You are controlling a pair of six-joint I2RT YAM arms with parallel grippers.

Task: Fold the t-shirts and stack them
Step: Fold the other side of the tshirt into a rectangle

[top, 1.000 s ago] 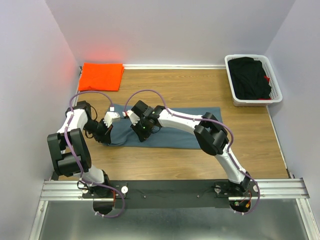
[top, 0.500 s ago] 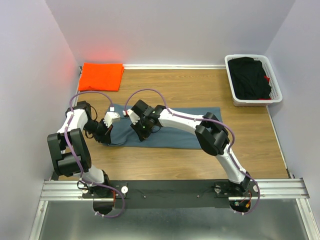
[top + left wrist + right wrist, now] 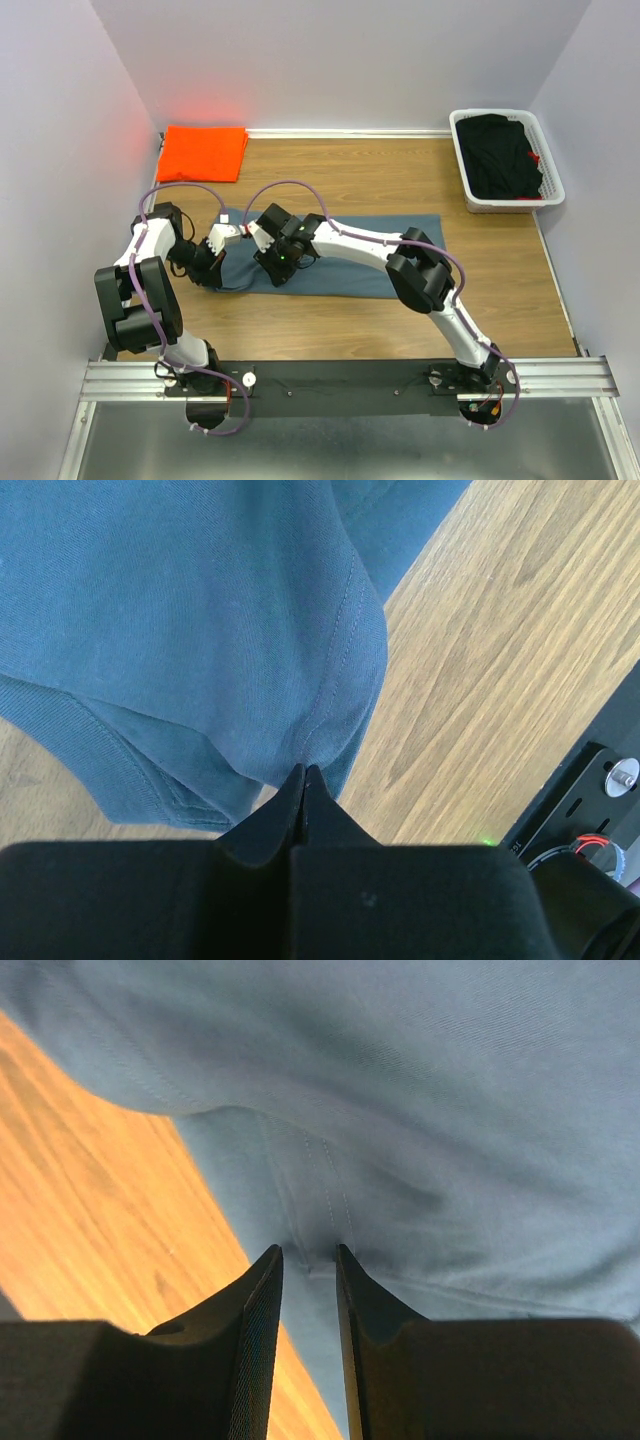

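The slate blue-grey t-shirt (image 3: 350, 265) lies as a long folded strip across the middle of the wooden table. My left gripper (image 3: 210, 275) is at its left end, shut on a hem corner of the shirt (image 3: 200, 610); its tips (image 3: 303, 770) meet on the cloth. My right gripper (image 3: 272, 276) is just right of the left one, near the shirt's front edge. Its jaws (image 3: 308, 1255) stand a narrow gap apart, with a stitched fold of the shirt (image 3: 450, 1110) between them, not yet gripped. The bright orange t-shirt (image 3: 203, 152) lies folded at the back left corner.
A white basket (image 3: 505, 205) holding dark clothes (image 3: 500, 155) stands at the back right. Walls close in the table on three sides. The black mounting rail (image 3: 350, 375) runs along the near edge.
My right gripper has shifted slightly left along the shirt, closer to the left gripper. The left gripper has stayed in place on the cloth.
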